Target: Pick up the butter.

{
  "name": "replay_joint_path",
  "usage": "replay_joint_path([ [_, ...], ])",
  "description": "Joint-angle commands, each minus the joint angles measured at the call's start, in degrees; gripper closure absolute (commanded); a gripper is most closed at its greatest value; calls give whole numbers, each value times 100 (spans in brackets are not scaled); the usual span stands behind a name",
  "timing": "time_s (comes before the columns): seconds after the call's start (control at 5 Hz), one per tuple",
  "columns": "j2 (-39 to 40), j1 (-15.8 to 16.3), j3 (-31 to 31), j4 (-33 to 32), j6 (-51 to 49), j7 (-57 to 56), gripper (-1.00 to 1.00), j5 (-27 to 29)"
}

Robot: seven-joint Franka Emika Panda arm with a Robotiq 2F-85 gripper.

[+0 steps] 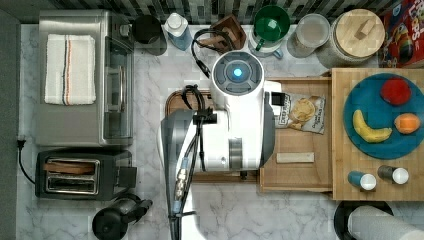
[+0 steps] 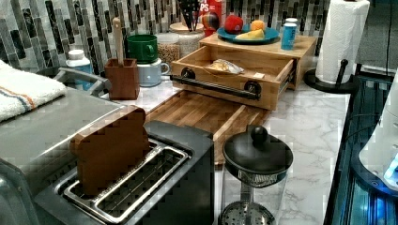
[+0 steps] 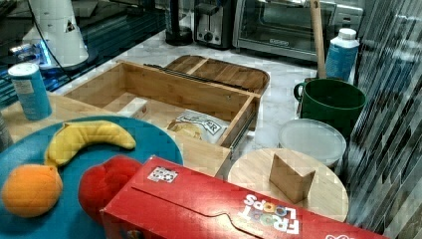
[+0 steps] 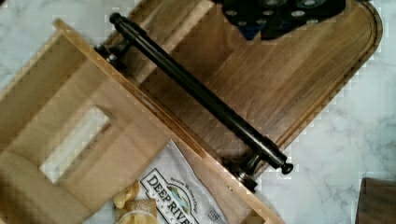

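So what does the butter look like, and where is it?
The butter is a small, slim, pale cream stick, plain with no markings. It lies flat on the floor of the open wooden drawer. A chips bag lies in the same drawer, apart from the butter. In the wrist view it shows as a pale rectangle, with nothing holding it.

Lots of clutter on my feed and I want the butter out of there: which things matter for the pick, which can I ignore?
For the job:
- butter, lying flat in the open wooden drawer

Just lying about:
- chips bag, in the same drawer, apart from the butter
- banana on the blue plate
- green mug
- toaster
- cereal box
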Motion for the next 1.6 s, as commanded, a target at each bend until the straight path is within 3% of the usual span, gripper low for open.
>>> replay_joint_path([
  [0.2,-611,-602,-512,-250,-98,-1441,100,212],
  [0.6,-709,-780,-894,-589,437,-846,100,-253],
  [1.0,-502,-1126,-856,-745,647,828,100,-388],
  [1.2,-498,-1303,-810,-1029,923,1356,-99,-345],
  [1.6,-594,-1480,-914,-1846,1706,1459,-100,-212],
])
